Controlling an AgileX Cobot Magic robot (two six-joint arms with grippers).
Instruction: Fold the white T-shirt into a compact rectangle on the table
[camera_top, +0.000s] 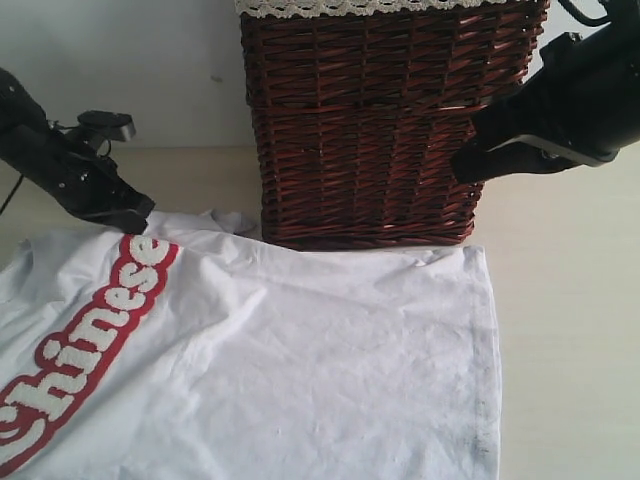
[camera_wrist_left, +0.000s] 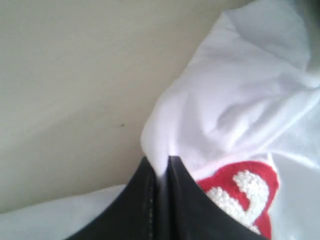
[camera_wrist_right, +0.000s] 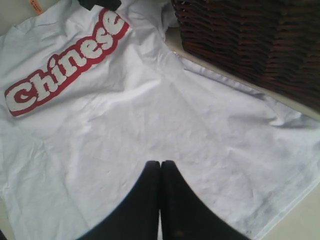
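White T-shirt (camera_top: 300, 370): spread on the surface (camera_top: 570, 330), lightly wrinkled, far edge just beside the wicker basket (camera_top: 380, 120)
Lettering (camera_top: 100, 320): fuzzy white "Chinese" edged in red, running diagonally
Left claw (camera_wrist_left: 161, 167): slanted down, clamped on a bunched shirt fold beside the lettering
Right claw (camera_wrist_right: 160, 167): raised over the shirt, jaws together, empty

T-shirt (camera_top: 300, 350) cut off; basket (camera_top: 380, 130) cropped

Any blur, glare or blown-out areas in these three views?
Exterior view: fairly sharp, soft even light, wicker basket weave readable. Left wrist view: soft focus, white T-shirt nearly blown out at the left gripper. Right wrist view: slight blur, lettering legible, right gripper featureless black.
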